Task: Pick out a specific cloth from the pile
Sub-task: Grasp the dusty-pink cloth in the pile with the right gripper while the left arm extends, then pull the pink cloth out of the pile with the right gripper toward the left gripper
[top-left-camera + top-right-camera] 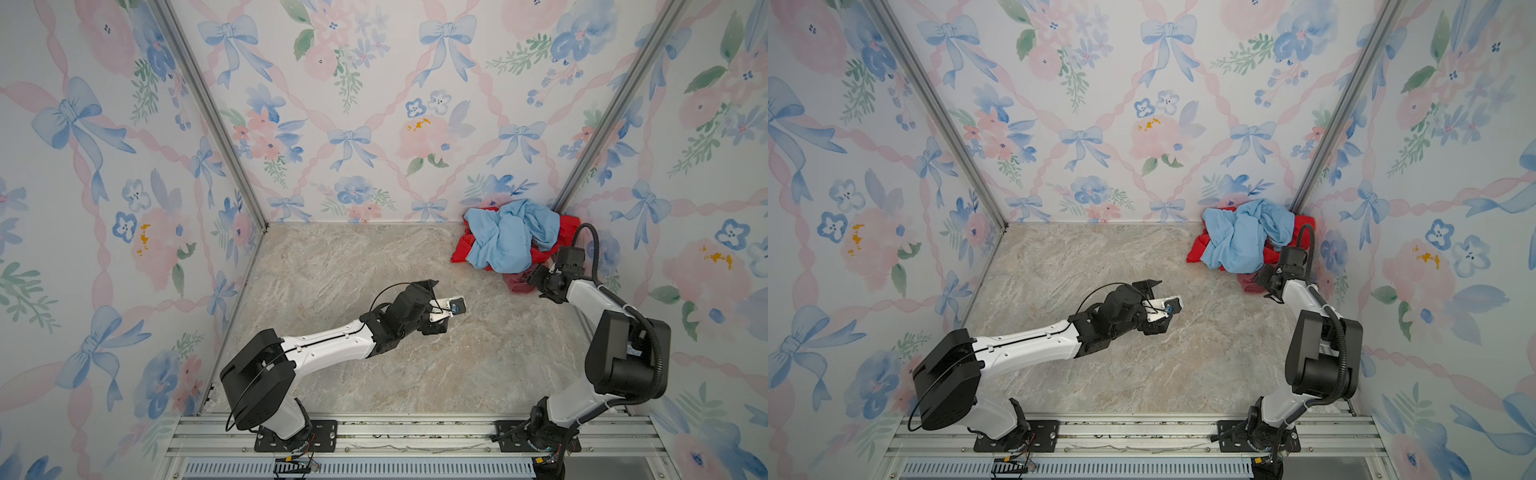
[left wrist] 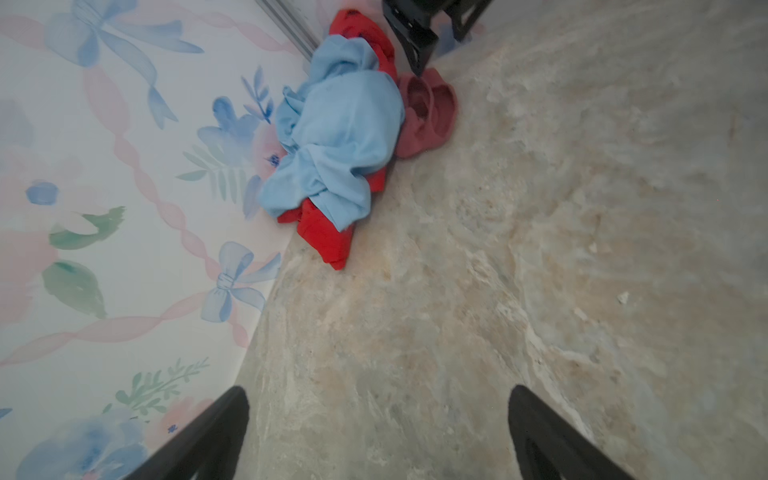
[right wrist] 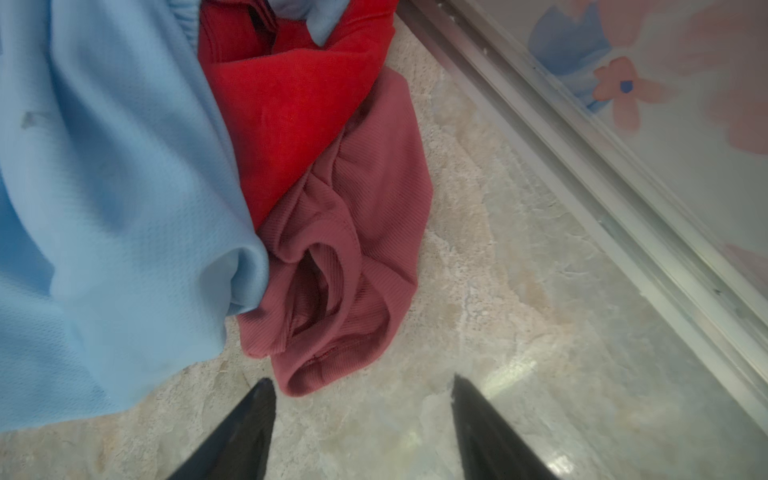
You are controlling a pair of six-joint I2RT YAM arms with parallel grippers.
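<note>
A robot test cell, dressed to look homely.
The left arm and right arm stood bolted to an aluminium rail before a marble-patterned tabletop, boxed in by floral wallpaper panels on bare metal posts, a pile of cloths in the corner.

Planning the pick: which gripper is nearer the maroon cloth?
Right. The right gripper hangs open at the edge of the maroon cloth; the left gripper is open over the table, well away from the pile.
</note>
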